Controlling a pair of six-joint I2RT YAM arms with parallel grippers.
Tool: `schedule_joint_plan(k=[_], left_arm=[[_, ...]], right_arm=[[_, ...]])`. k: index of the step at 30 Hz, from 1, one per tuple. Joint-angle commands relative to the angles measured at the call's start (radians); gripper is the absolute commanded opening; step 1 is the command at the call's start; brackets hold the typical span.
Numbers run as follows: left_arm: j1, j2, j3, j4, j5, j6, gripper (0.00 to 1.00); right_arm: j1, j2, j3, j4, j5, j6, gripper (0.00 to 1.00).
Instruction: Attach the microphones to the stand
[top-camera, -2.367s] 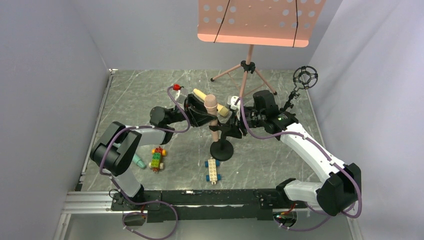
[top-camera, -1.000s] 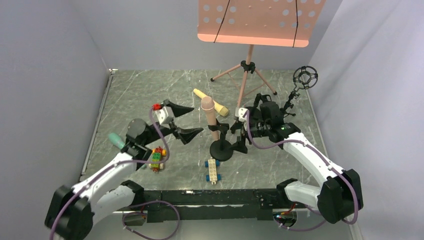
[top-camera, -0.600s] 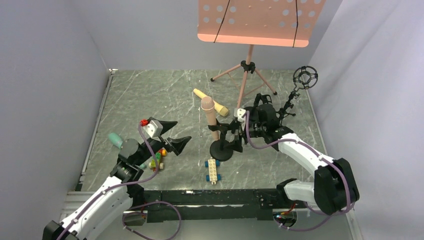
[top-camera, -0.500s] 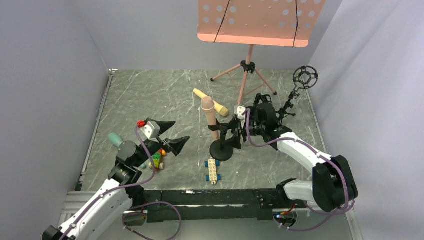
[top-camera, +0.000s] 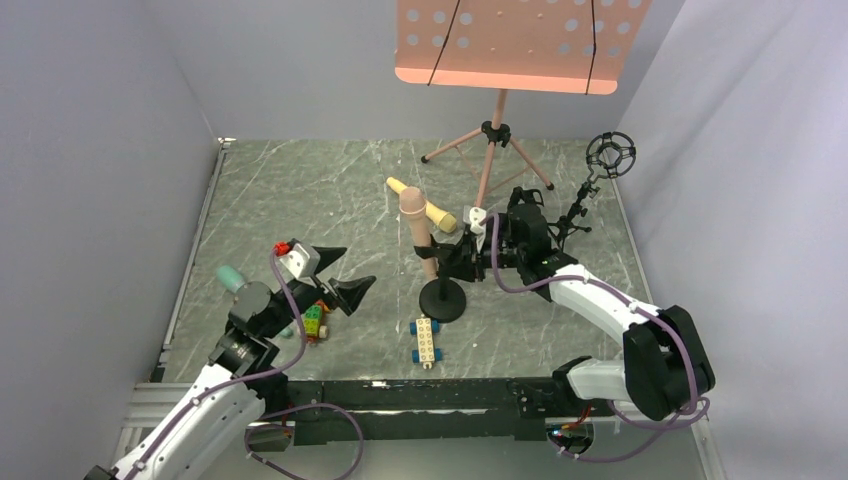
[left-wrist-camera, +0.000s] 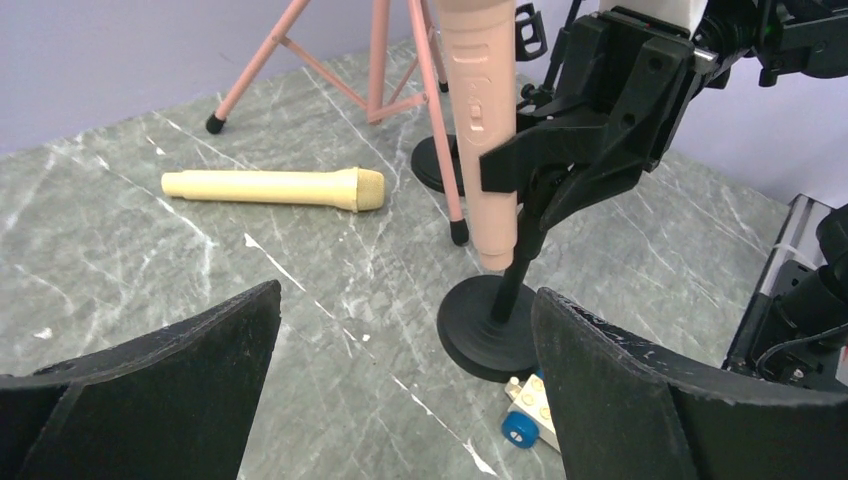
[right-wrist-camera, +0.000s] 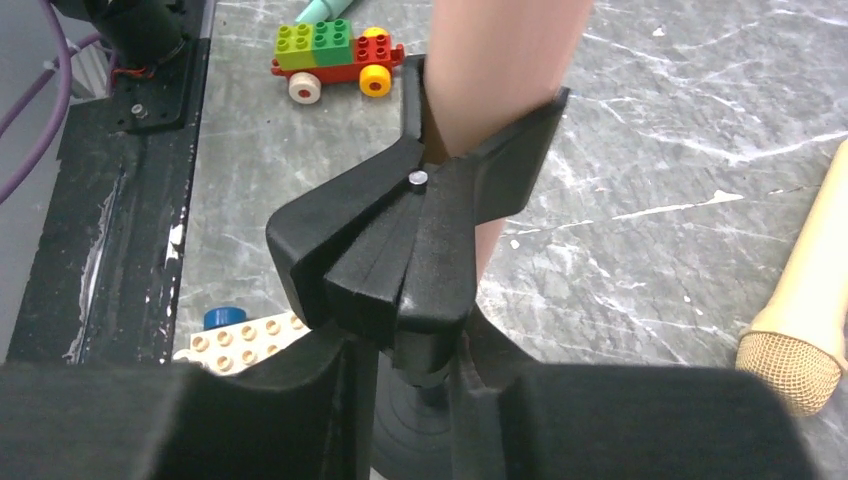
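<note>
The pink microphone (top-camera: 413, 225) stands tilted in the clip of the black stand (top-camera: 443, 298). My right gripper (top-camera: 462, 258) is shut on that clip (right-wrist-camera: 420, 240), its fingers (right-wrist-camera: 300, 400) pressed against both sides just below the microphone (right-wrist-camera: 495, 70). Back at the near left, my left gripper (top-camera: 340, 270) is open and holds nothing. It faces the stand base (left-wrist-camera: 495, 325) and the pink microphone (left-wrist-camera: 480, 130). Behind the stand, the pale yellow microphone (top-camera: 422, 205) lies flat on the table. The teal microphone (top-camera: 232, 279) lies at the left, partly hidden by my left arm.
A pink music stand on a tripod (top-camera: 487, 150) stands at the back. A small black ring mount (top-camera: 608, 155) is at the back right. A coloured brick car (top-camera: 313, 320) sits under my left gripper. A white brick car (top-camera: 425, 338) lies just in front of the stand base.
My right gripper has shut on the stand's clip. My left arm drew back toward the near left, still open. The pink microphone leaned slightly.
</note>
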Motion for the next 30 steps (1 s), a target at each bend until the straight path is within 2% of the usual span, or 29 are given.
schedule_joint_plan(k=[1, 4, 10, 14, 19, 30], left_arm=[[0.003, -0.05, 0.085, -0.096, -0.035, 0.063, 0.99], [0.003, -0.073, 0.113, -0.158, -0.066, 0.092, 0.99], [0.002, -0.123, 0.192, -0.272, -0.127, 0.133, 0.99], [0.002, -0.156, 0.23, -0.355, -0.185, 0.141, 0.99], [0.001, -0.212, 0.204, -0.376, -0.259, 0.116, 0.99], [0.003, -0.238, 0.161, -0.372, -0.336, 0.11, 0.99]], right_arm=[[0.008, -0.002, 0.055, -0.006, 0.018, 0.034, 0.1], [0.014, 0.014, 0.108, -0.033, 0.036, 0.036, 0.05], [0.046, 0.12, 0.307, -0.088, 0.046, -0.01, 0.03], [0.083, 0.243, 0.503, -0.138, 0.079, -0.048, 0.02], [0.125, 0.446, 0.726, -0.195, 0.129, -0.103, 0.02], [0.154, 0.893, 1.225, -0.032, 0.314, 0.032, 0.03]])
